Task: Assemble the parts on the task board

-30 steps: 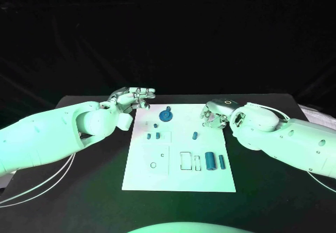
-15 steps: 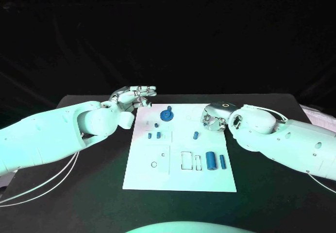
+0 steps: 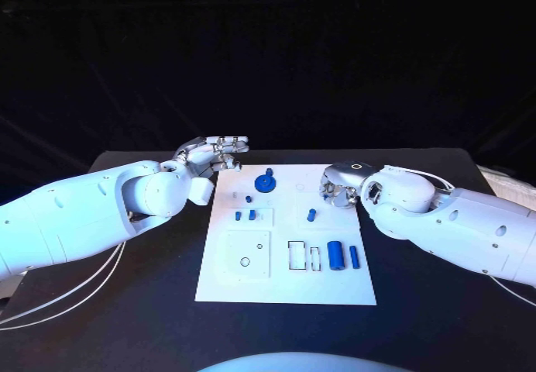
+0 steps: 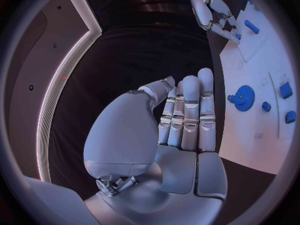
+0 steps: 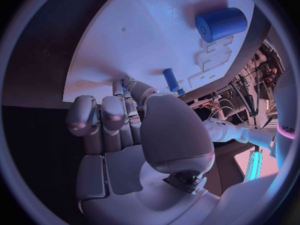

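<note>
1. From my head I see my left hand (image 3: 219, 152) raised at the far left corner of the task board (image 3: 288, 288), fingers bunched; from there I cannot tell whether anything is in them.
2. My left wrist view settles it: the fingers (image 4: 189, 110) lie straight and close together, the thumb folded beside them, and nothing is held. That hand is narrow and empty.
3. Just beside those fingertips, on the board, stands the blue gear (image 4: 243, 97), with small blue pegs (image 4: 286, 90) past it. From the head the gear (image 3: 266, 183) sits between my two hands.
4. My right hand (image 3: 341, 190) is at the board's right edge, mostly hidden behind my own wrist in the head view.
5. The right wrist view shows more: its fingers (image 5: 107, 116) are held together, tips over the white board, a small blue piece gripped at their ends. A small blue peg (image 5: 170, 80) lies just beyond the thumb; whether it touches I cannot tell.
6. Further from that hand, towards my body, lie the thick blue cylinder (image 5: 220, 23) and a slim blue rod (image 3: 354, 258), side by side.
</note>
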Tool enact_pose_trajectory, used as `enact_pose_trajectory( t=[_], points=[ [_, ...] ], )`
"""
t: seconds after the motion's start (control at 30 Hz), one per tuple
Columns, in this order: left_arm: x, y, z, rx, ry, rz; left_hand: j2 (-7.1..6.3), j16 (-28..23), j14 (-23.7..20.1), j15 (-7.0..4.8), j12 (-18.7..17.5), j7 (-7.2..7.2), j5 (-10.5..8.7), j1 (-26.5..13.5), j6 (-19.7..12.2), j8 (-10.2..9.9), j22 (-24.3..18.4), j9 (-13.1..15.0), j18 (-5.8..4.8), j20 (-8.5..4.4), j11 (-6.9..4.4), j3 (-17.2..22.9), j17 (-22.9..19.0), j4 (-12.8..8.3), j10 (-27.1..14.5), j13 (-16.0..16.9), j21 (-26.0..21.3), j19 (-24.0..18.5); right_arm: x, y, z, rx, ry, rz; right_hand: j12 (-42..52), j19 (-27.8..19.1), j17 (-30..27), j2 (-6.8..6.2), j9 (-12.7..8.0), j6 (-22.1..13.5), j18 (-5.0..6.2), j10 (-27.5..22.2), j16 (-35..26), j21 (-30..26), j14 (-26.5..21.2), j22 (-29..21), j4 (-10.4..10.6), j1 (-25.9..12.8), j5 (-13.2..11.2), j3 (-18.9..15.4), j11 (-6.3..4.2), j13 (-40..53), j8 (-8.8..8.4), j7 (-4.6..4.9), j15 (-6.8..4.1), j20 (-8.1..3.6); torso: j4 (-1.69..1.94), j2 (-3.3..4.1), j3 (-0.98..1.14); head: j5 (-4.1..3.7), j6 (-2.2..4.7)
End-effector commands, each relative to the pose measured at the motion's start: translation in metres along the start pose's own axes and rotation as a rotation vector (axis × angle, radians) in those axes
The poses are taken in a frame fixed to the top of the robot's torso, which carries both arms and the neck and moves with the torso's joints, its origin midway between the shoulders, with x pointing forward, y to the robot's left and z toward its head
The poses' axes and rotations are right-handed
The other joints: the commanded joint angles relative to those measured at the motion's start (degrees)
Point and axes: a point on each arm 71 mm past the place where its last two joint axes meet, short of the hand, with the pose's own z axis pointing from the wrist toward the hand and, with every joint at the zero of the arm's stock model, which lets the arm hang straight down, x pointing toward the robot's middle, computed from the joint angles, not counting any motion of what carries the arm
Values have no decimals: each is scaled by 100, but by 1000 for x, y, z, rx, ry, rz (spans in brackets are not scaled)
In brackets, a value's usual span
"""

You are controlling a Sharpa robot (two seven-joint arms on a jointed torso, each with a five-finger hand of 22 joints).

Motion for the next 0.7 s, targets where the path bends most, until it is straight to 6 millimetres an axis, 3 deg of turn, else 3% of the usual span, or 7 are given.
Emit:
enact_pose_trajectory(
  t=[0.03,0.27,0.47,0.7],
  points=[
    [2,-1,0,11,12,5,34,-4,-11,5,32,11,36,-46,-41,27,-5,-6,62,4,4,-45,-14,-12,-55,3,-23,9,11,2,0,5,55,-37,9,70,61,53,15,70,-72,69,86,64,103,70,-9,-11,-27,27,-2,-4,35,-20,-37,-14,-3,-1,-2,-1,-6],
    [2,-1,0,8,15,11,26,-17,-33,11,41,21,42,-35,-71,24,-11,-8,62,8,14,-58,-34,-36,-86,1,-25,27,8,3,-1,2,3,-21,-55,116,101,-35,20,75,-89,95,132,113,125,143,72,-224,-43,-73,2,-48,9,-34,-39,-17,-2,-6,-4,-4,-8],
    [1,-1,0,8,12,16,27,-37,-60,16,49,29,45,-24,-88,25,-19,-8,61,11,21,-62,-54,-52,-106,0,-38,20,3,3,-5,-5,-73,20,-80,151,129,-47,20,72,-101,101,159,149,131,201,101,-275,-47,-103,0,-66,-5,-37,-42,-17,11,-6,3,-2,1],
    [0,-1,0,5,13,20,28,-49,-75,20,56,35,47,-19,-102,25,-26,-8,61,14,26,-66,-67,-62,-120,-1,-48,14,-4,0,-14,-13,-149,65,-86,171,119,-37,23,82,-107,113,153,170,131,233,104,-273,-46,-101,-7,-72,-4,-41,-49,-18,-1,-7,-1,11,8]
  ],
)
